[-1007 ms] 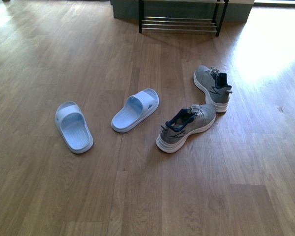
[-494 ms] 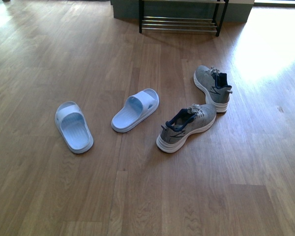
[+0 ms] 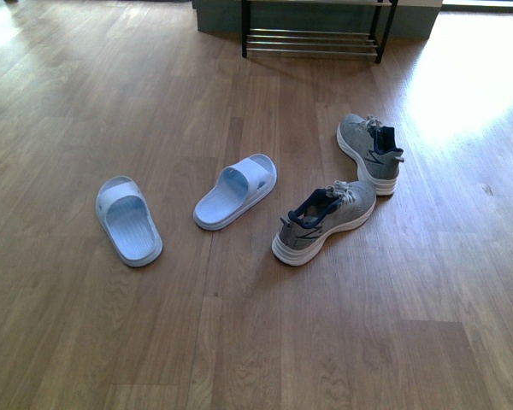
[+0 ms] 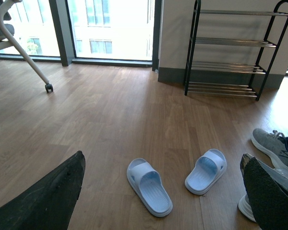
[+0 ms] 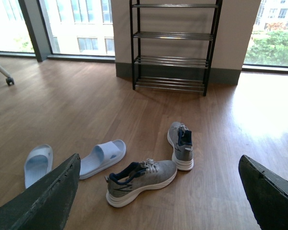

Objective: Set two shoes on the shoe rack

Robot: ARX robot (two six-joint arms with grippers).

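Two grey knit shoes lie on the wood floor, right of centre in the front view. The nearer shoe (image 3: 323, 220) lies at an angle, and the farther shoe (image 3: 369, 152) points toward the shoe rack (image 3: 312, 38), a black frame with chrome bars against the back wall. Neither arm shows in the front view. My right gripper (image 5: 159, 158) is open and empty, hanging above the floor short of both shoes (image 5: 141, 180) (image 5: 181, 143). My left gripper (image 4: 163, 158) is open too, held short of the slippers, with the rack (image 4: 230, 48) far behind.
Two pale blue slide slippers (image 3: 128, 219) (image 3: 236, 191) lie left of the shoes. An office chair's leg with a caster (image 4: 49, 87) stands far left near the windows. Bare wood floor lies between the shoes and the rack.
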